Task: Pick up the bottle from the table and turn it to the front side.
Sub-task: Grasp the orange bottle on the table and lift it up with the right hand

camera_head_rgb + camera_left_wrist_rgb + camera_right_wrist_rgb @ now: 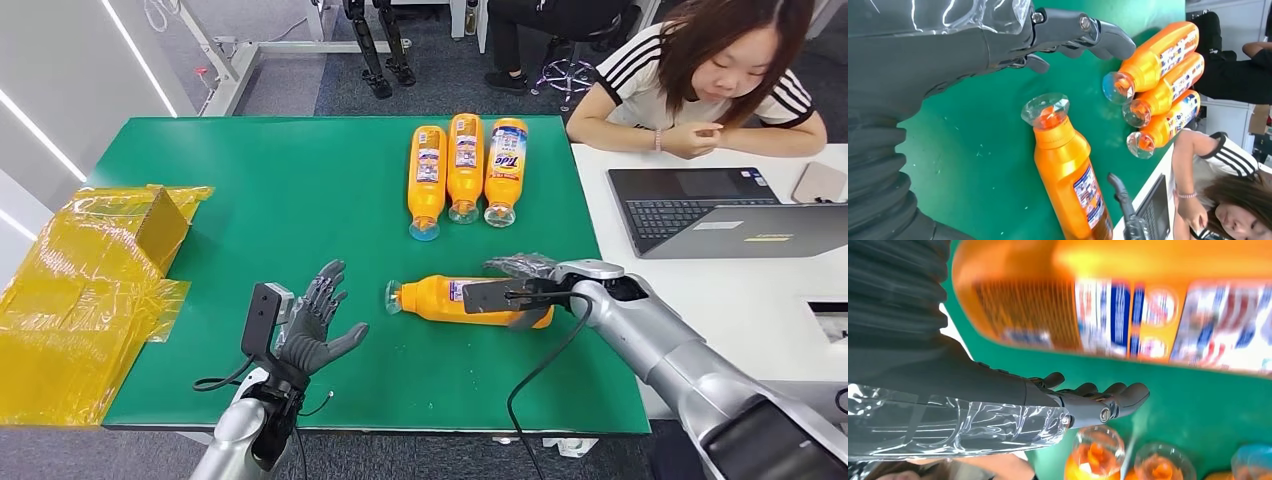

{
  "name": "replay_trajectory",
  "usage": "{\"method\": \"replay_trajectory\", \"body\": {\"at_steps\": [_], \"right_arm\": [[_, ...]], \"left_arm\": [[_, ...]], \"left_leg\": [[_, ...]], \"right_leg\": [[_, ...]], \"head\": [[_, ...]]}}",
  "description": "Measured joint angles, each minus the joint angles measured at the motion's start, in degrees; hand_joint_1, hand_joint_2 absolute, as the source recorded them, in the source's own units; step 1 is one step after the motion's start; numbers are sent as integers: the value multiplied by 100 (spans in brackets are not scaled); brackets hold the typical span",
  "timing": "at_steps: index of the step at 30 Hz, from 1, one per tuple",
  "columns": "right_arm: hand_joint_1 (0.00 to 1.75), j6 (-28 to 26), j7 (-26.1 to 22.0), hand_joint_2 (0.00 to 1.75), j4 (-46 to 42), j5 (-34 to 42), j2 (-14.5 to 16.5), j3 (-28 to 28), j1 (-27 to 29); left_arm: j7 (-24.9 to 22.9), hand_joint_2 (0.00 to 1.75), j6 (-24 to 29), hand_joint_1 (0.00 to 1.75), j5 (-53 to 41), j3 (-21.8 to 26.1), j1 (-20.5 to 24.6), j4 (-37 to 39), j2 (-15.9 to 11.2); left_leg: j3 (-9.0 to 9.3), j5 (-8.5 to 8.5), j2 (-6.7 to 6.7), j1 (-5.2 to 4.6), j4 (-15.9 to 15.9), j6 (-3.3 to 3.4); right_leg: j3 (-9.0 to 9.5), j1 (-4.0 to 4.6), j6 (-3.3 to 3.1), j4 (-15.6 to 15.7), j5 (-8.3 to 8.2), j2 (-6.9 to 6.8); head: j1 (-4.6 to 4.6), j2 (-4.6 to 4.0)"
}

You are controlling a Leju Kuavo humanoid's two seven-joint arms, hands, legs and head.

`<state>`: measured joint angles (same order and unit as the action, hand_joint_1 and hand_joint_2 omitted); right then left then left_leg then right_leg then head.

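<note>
"Tide" on rightmost bottle (505, 160) label

Left arm (232, 440): silver shell, black cable looped at wrist. Left hand (318, 325): dark grey jointed fingers, thick grey thumb, black box-shaped camera module (262, 318) on wrist. Right arm (668, 350): silver segmented casing, black cable trailing from wrist, dark housing toward shoulder. Right hand (1088, 402): dark fingers with silver screw heads at knuckles, clear glossy plastic wrap over back, grey ribbed cover behind.

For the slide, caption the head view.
Right hand reaches the lying bottle; left hand open above green table.
</note>
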<state>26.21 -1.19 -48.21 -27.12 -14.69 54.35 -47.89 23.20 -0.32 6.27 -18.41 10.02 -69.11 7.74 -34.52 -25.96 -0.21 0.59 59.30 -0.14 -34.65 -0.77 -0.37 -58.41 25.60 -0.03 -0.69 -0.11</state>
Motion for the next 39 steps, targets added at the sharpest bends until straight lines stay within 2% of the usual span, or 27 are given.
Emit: {"method": "replay_trajectory", "body": {"at_steps": [9,10,11,13,14,15,24,33,36,39], "right_arm": [[0,-111,132,175,-39,-188,-120,71,248],[17,-129,128,175,-38,-213,-125,75,268],[42,-140,123,175,-37,-241,-128,81,285],[118,-151,107,175,-34,-304,-132,98,307],[140,-151,95,175,-34,-335,-132,106,309],[154,-152,82,175,-33,-368,-132,113,305],[151,-211,-48,175,45,-569,-130,166,214],[175,-553,-304,175,160,-585,-54,196,214],[175,-999,-488,175,119,-295,-26,97,303],[175,-1258,-849,175,-187,447,-40,-304,622]], "left_arm": [[-27,175,-55,0,96,16,-30,0,-1],[-22,175,-59,0,107,17,-51,0,-2],[-15,175,-60,0,115,19,-76,0,-2],[2,175,-60,0,126,22,-132,-1,-3],[7,175,-60,0,132,23,-156,-2,-4],[10,175,-59,0,136,25,-174,-2,-4],[10,175,-15,0,145,35,-224,-36,-22],[63,175,-4,0,168,54,-330,-75,-54],[150,175,34,0,151,61,-406,-144,-63],[229,175,75,0,102,66,-458,-197,-95]], "left_leg": [[0,0,0,0,0,0],[0,0,0,0,0,0],[0,0,0,0,0,0],[-1,0,0,0,-1,0],[-1,0,0,0,-1,0],[-1,0,0,0,-1,0],[0,2,-1,0,-1,2],[0,2,-1,0,-2,2],[0,2,-2,1,-2,2],[0,1,-7,1,-2,2]], "right_leg": [[0,0,0,0,0,0],[0,0,0,0,0,0],[0,0,0,0,0,1],[0,0,0,0,0,0],[0,0,0,0,0,0],[1,0,0,0,0,0],[6,0,1,-1,0,-4],[4,0,0,-1,0,-4],[4,1,0,-1,0,-5],[3,1,1,1,1,-9]], "head": [[0,0],[-1,0],[0,0],[-1,0],[0,0],[-1,0],[-1,0],[-1,0],[-1,0],[0,0]]}}
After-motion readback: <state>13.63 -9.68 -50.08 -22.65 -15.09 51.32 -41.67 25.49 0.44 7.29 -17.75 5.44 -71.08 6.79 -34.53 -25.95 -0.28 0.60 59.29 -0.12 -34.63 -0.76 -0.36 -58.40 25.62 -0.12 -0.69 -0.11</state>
